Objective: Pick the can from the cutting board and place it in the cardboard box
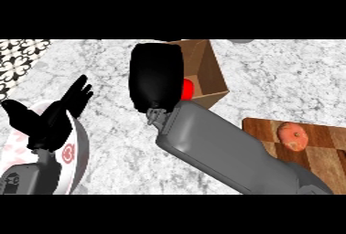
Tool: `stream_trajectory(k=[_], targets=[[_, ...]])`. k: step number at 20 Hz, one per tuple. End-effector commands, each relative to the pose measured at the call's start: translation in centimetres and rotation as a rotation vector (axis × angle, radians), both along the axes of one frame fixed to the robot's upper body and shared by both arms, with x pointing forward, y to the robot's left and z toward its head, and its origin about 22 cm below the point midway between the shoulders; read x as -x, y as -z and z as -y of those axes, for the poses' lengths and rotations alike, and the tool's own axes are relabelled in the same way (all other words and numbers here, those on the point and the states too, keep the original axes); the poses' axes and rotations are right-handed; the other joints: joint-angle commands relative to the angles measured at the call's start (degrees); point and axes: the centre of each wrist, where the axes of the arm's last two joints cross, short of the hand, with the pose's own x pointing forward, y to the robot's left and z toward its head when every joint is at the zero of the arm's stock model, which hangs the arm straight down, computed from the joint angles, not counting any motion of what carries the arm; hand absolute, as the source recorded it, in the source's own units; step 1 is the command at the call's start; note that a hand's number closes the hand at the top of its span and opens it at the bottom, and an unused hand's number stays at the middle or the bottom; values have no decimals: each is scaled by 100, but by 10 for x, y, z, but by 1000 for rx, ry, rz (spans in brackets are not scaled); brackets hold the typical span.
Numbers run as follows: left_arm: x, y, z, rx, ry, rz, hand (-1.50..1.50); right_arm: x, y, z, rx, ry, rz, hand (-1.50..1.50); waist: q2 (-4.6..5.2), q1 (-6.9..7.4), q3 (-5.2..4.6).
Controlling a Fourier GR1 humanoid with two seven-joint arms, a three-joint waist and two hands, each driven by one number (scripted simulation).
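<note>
Red can (188,88) inside brown cardboard box (215,77)

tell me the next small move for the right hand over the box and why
Probably open the fingers and let the can go. The right hand hangs over the cardboard box, and the red can shows just past it, inside the walls. On the cutting board only a peach-coloured fruit remains. The left hand rests open at the left.

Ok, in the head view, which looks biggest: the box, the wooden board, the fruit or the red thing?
1. Box, though the right hand covers part of it.
2. Board, cut off by the edge, so it may match the box.
3. Fruit.
4. Red thing, mostly hidden.
</note>
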Motion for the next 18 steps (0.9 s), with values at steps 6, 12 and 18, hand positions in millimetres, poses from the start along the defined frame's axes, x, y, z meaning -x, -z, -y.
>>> stream_trajectory(k=[6, 12, 18], targets=[[-4, -1, -1, -5, -35, -2, 0, -7, -53, -35, -79, 280, 144, 150, -17, -236, -5], [4, -1, -15, -16, -63, -7, 0, -14, -68, -46, -79, 326, 131, 150, -24, -344, 4], [14, 7, -12, -1, -85, 17, 0, -38, -68, -47, -77, 312, 113, 150, 18, -461, 11]])
